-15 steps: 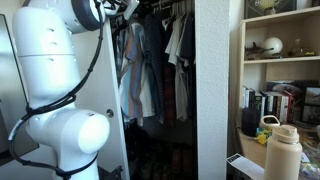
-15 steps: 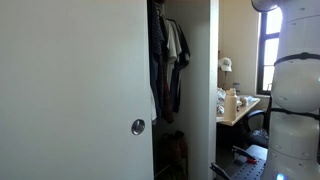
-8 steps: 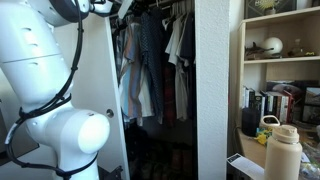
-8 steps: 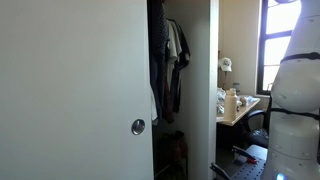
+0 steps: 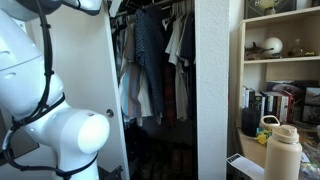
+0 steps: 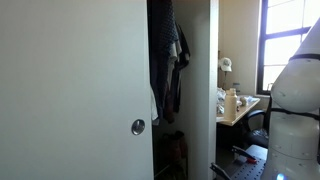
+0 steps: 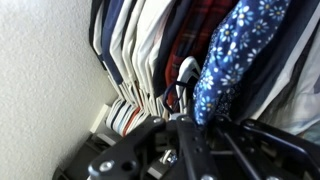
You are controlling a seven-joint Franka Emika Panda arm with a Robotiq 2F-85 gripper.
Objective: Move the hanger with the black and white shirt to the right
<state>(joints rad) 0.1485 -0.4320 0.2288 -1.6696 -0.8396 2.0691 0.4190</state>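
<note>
One printed shirt [image 7: 240,50] hangs in the closet, squeezed between a red plaid shirt and a dark one, its hanger in the claw [image 7: 190,128]. The claw's nearly shut, so it's pinching.

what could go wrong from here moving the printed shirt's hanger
1. In the wrist view the hangers sit tightly packed beside the black and white shirt, so the gripper may hook a neighbouring one too.
2. The red plaid garment lies against that shirt and could drag along.
3. In an exterior view the arm reaches close past the closet door; a sideways move might bump it.
</note>
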